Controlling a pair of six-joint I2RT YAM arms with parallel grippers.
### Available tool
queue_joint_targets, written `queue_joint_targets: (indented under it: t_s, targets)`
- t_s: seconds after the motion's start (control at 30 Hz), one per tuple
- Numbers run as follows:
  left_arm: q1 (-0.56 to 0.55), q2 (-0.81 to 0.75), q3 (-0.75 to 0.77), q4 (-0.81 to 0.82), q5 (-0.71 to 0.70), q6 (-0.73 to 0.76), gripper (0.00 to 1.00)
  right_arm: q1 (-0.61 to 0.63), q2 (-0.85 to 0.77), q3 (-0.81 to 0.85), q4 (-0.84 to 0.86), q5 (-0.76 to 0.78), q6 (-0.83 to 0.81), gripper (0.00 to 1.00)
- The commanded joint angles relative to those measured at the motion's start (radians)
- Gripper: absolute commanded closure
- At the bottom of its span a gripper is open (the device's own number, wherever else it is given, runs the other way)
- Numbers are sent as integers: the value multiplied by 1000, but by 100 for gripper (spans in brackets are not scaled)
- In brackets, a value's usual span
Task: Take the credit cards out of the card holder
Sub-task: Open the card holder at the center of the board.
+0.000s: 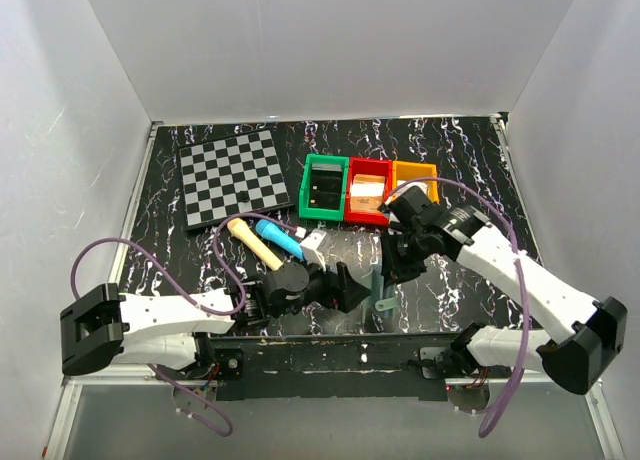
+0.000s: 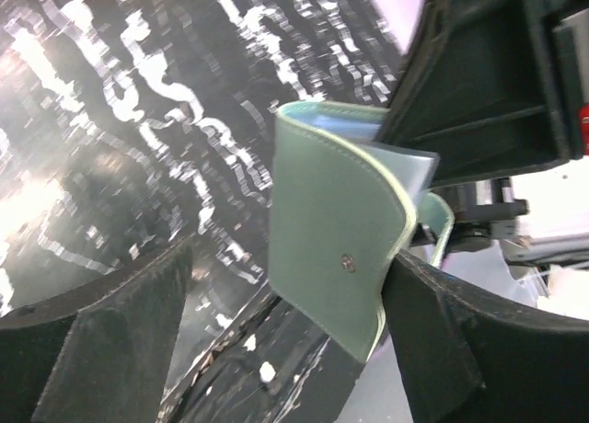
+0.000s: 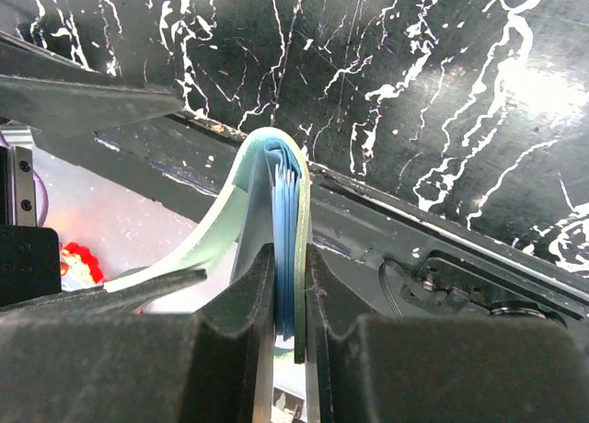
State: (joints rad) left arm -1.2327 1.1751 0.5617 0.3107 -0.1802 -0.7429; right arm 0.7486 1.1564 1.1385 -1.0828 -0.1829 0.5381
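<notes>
The card holder [image 1: 379, 283] is grey-green and stands up off the table near its front edge, between my two grippers. My right gripper [image 3: 292, 268] is shut on one panel of the card holder [image 3: 267, 161], with stacked blue-grey layers [image 3: 286, 211] pinched between its fingers. I cannot tell the credit cards from the pocket layers. The other flap of the holder [image 2: 336, 230], with a small snap on it, hangs between the fingers of my left gripper [image 2: 290, 253], which is open. The flap rests against that gripper's right finger [image 2: 442, 331]. The right gripper [image 1: 395, 263] and the left gripper [image 1: 347, 286] sit close together.
A checkered board [image 1: 235, 177] lies at the back left. Green [image 1: 324, 188], red [image 1: 368, 192] and orange [image 1: 413, 178] bins stand in a row behind the grippers. A blue handle [image 1: 277, 236] and a tan handle [image 1: 255, 243] lie by the left arm.
</notes>
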Motion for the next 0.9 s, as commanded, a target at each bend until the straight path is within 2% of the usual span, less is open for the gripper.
queue_joint_targets:
  t_s: [0.0,0.1,0.33,0.43,0.67,0.87]
  targets:
    - [4,-69,-49,-192,-139,-75,12,8,51,-32,118,-52,2,99]
    - [2,-123,-65,-231,-168,-101,2,6,98,-55,158,-41,14,99]
    - [3,-198,-82,-182,-136,-70,3,3,212,-97,259,-52,39,99]
    - [2,-175,-86,-105,-82,-38,5,1,255,-118,306,-72,45,99]
    - [2,-37,-23,0,44,2,18,0,328,-172,405,-138,80,99]
    - [12,70,7,71,102,17,26,-2,361,-184,449,-170,106,99]
